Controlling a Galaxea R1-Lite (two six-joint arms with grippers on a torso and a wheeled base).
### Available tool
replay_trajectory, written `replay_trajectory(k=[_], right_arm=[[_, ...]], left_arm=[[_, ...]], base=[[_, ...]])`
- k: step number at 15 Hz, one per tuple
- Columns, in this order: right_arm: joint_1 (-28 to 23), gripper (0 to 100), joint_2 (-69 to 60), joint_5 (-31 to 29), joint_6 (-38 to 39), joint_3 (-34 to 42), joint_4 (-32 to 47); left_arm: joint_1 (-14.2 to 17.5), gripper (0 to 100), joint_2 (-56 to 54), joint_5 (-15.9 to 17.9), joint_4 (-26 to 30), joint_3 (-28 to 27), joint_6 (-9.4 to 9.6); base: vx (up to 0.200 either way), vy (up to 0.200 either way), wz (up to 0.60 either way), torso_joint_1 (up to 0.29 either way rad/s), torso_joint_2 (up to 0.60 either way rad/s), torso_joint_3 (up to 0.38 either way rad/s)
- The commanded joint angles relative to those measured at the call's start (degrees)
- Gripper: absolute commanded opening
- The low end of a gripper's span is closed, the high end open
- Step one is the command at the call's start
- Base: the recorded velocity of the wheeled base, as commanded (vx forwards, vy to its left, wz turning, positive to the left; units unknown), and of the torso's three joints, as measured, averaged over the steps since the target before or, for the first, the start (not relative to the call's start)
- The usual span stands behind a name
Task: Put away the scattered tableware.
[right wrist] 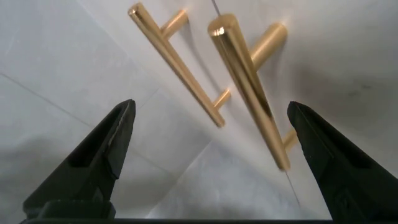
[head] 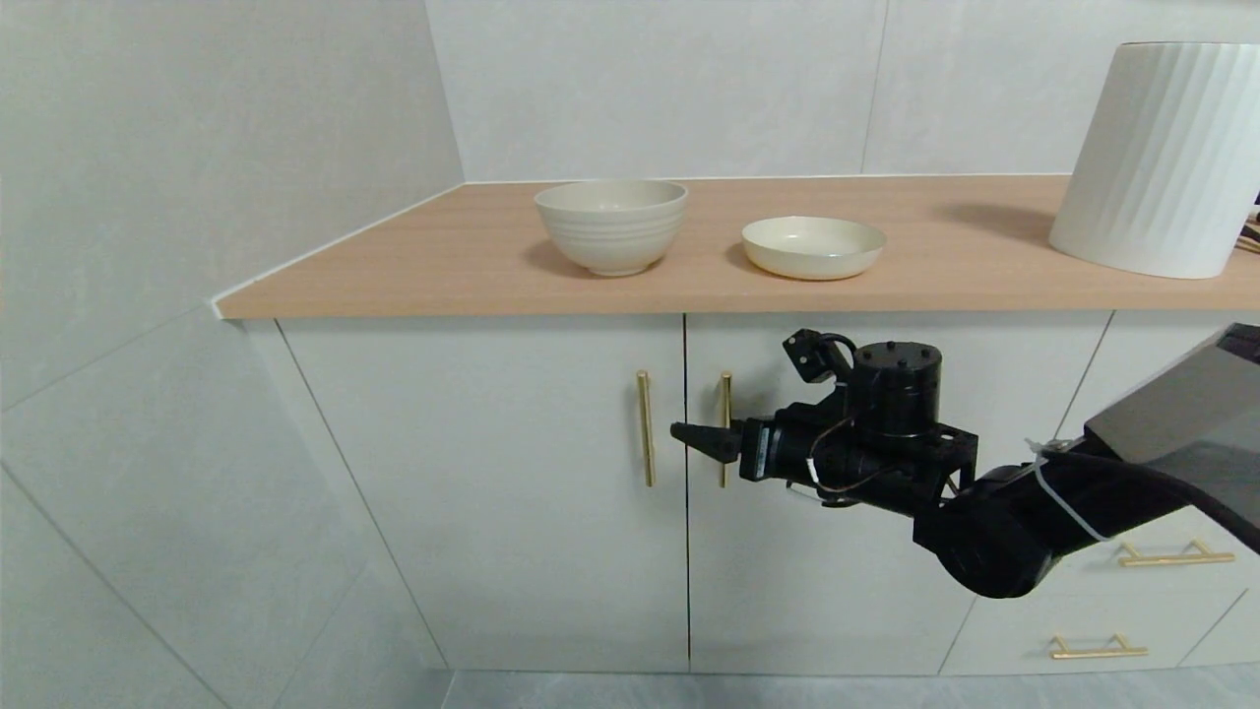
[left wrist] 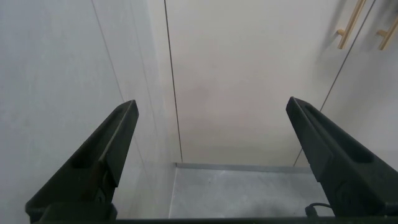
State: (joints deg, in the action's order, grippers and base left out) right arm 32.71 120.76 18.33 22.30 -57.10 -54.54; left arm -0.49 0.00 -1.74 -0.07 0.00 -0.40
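**Right gripper open at the cabinet handles, tableware on the counter**

Cabinet (head: 492,492) – white, with two doors, both closed, meeting at a centre seam. To the right of the doors are drawers with gold pulls (head: 1176,556).

Counter (head: 443,266) – a wood top running along the cabinet and into the tiled corner on the left.

Ribbed white vessel (head: 1162,158) – tall and upright at the right end of the counter, well apart from the tableware.

Right gripper (head: 694,436) – held in front of the doors below the counter edge, pointing toward the seam. In the head view its tip sits between the two door handles. In the right wrist view its fingers (right wrist: 112,149) are spread wide and grasp nothing (right wrist: 210,109). One handle lies in the gap ahead of them; I cannot tell whether they touch it.

Bowl (head: 610,225) – cream and ribbed, upright on the counter above the left door.

Dish (head: 813,246) – shallow and cream, on the counter to the right of the bowl. The two are near each other but apart.

Door handles – slim gold bars, both vertical, with the left one (head: 645,428) and the right one (head: 725,394) either side of the seam.

Left gripper (left wrist: 211,104) – fingers spread and holding nothing, low down and facing the left door and the floor edge. The handles (left wrist: 348,25) show far off in its view.
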Motion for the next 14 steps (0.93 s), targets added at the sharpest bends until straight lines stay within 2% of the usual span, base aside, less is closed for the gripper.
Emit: replay_trajectory(k=[1, 9, 14], right_arm=[[0.7, 100, 1.5, 0.0, 0.5, -0.2, -0.2], [2.0, 100, 1.8, 0.9, 2.9, 1.1, -3.4], [2.0, 100, -2.7, 7.6, 2.9, 6.5, -3.4]], left_arm=[[0.0, 100, 0.0, 0.0, 0.0, 0.0, -0.04], [0.0, 100, 0.1, 0.0, 0.0, 0.0, -0.04], [0.0, 100, 0.0, 0.0, 0.0, 0.0, -0.04]], base=[[0.0, 0.0, 0.0, 0.0, 0.0, 0.0], [0.0, 0.0, 0.0, 0.0, 0.0, 0.0], [0.0, 0.0, 0.0, 0.0, 0.0, 0.0]])
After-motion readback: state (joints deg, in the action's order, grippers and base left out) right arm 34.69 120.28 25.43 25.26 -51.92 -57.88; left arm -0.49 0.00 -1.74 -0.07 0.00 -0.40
